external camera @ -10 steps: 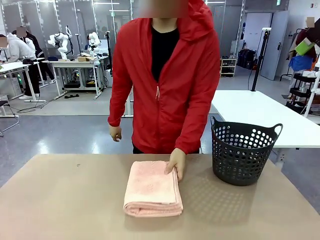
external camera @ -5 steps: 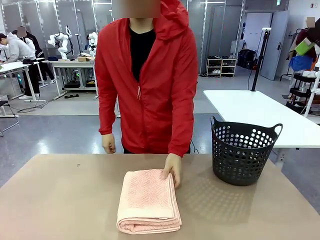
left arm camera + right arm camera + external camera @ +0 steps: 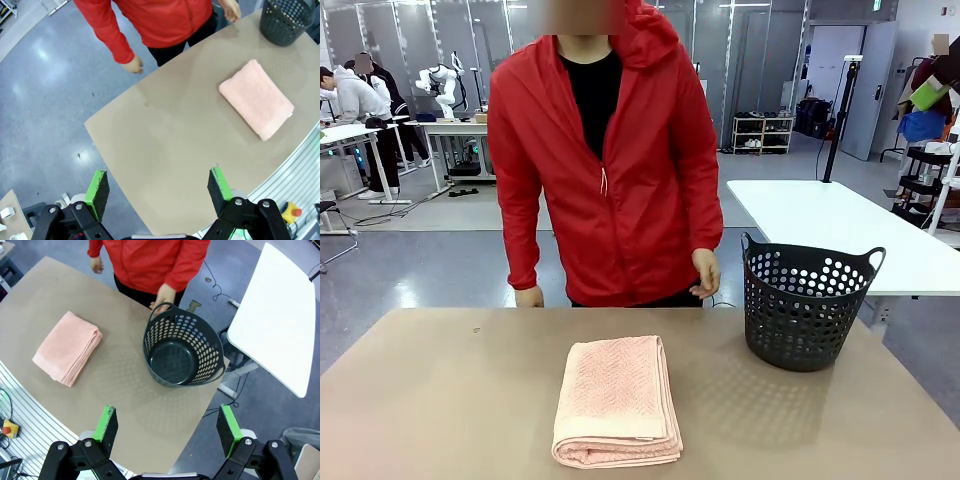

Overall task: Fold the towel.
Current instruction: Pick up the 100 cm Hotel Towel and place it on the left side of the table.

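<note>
2 end effectors (image 3: 158,186) (image 3: 168,429) wide open, empty | person's hand (image 3: 705,273) apparently lifted off towel (image 3: 616,400)

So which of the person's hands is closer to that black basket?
Their left hand. It hangs just beside the basket, near its rim on the person's side. Their right hand is at the table's far edge, beyond the folded towel, well away from the basket.

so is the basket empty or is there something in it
Empty. The right wrist view looks straight down into the basket and shows only its bare dark floor; the towel lies folded on the table beside it.
</note>
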Motion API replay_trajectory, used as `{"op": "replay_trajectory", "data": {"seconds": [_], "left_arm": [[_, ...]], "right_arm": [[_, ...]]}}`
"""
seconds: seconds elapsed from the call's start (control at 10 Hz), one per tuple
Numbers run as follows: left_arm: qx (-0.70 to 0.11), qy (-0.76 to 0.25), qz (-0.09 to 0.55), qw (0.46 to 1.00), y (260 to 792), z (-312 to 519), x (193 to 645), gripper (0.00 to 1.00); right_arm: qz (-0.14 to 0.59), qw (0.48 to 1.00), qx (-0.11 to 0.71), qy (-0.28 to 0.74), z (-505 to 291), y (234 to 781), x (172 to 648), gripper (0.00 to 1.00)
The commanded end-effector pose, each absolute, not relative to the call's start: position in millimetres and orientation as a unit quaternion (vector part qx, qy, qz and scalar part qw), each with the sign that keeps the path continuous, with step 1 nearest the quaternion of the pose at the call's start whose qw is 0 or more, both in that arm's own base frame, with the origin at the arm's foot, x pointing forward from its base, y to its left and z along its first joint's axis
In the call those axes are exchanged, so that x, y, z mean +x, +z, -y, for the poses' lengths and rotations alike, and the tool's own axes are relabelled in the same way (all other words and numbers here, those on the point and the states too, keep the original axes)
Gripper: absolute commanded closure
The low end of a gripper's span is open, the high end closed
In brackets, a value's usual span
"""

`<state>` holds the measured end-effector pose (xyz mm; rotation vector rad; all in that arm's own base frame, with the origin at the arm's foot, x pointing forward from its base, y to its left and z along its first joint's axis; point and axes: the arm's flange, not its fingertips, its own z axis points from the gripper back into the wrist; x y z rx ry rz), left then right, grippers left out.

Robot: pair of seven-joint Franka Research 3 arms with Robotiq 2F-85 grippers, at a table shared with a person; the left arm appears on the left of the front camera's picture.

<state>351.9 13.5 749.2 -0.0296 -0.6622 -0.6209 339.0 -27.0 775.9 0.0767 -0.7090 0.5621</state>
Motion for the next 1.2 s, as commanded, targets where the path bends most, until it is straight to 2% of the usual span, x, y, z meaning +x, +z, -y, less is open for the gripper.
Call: {"op": "replay_trajectory", "data": {"seconds": [0.0, 0.9, 1.1], "left_arm": [[-0.009, -0.304, 0.313, 0.9, 753, -15, 352, 0.0], [-0.009, -0.304, 0.313, 0.9, 753, -15, 352, 0.0], [-0.031, -0.303, 0.312, 0.9, 740, -7, 352, 0.0]], "right_arm": [[0.34, 0.898, 0.035, 0.276, 30, 776, 340, 0.0], [0.34, 0.898, 0.035, 0.276, 30, 776, 340, 0.0], [0.34, 0.898, 0.035, 0.276, 30, 776, 340, 0.0]]}}
